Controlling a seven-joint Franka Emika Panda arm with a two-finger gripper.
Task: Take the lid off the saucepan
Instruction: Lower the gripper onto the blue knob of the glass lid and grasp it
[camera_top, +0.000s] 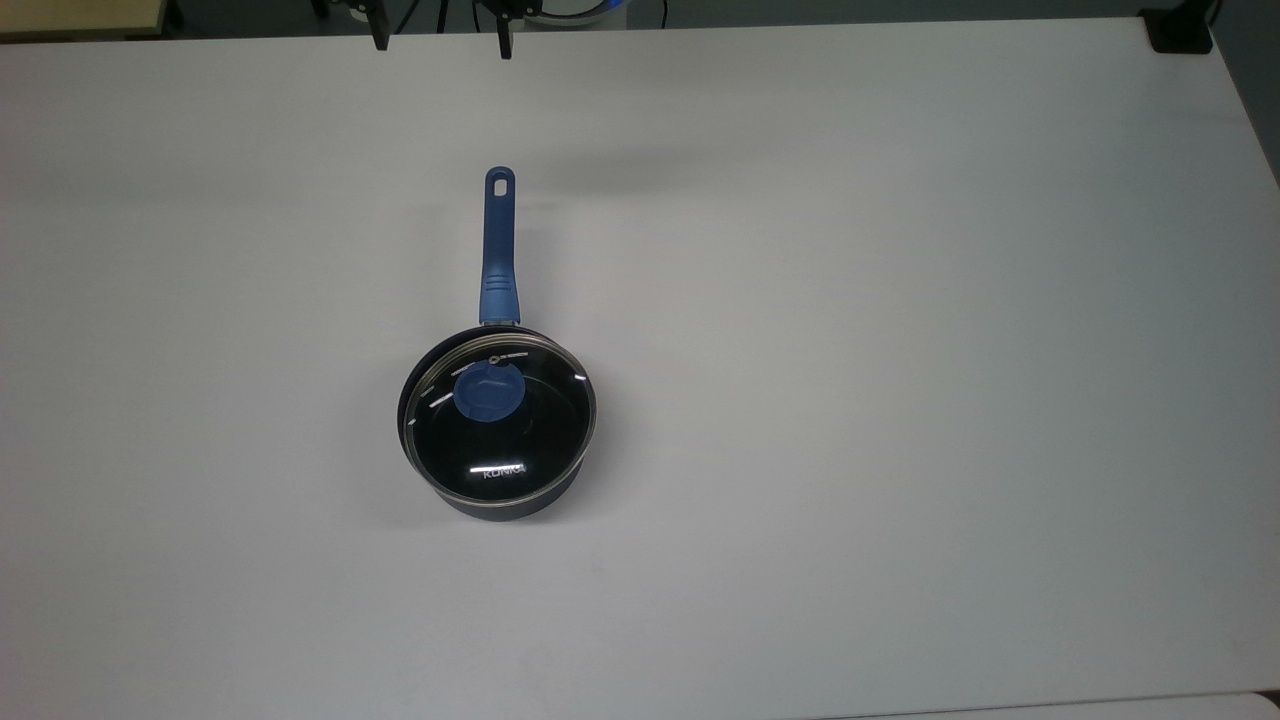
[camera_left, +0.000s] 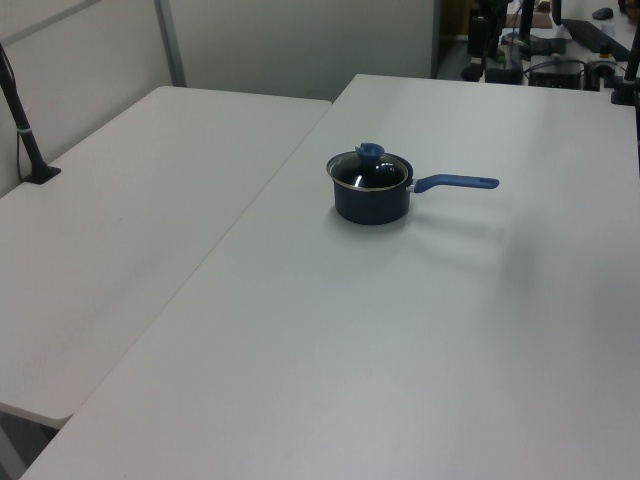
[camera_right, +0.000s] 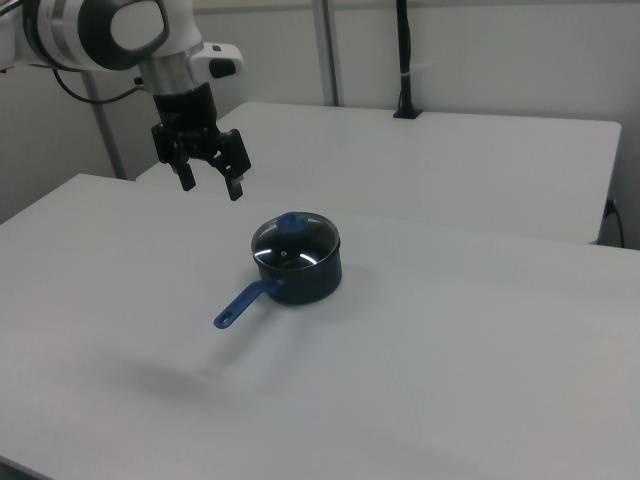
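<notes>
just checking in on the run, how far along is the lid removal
Nothing is done yet: the lid sits on the saucepan. The end effector hangs open above the table, up and to the right view's left of the pot, holding nothing. Reaching the blue knob, gripping and lifting all remain.

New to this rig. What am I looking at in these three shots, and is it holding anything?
It is one robot arm with a two-finger pincer, open and empty, hanging above the white table. Its fingertips also poke in at the top view's upper edge. One camera looks straight down; the left view and right view look across the table from the sides. On the table stands a dark saucepan with a long blue handle. Its glass lid, with a blue knob, is on the pan.
</notes>
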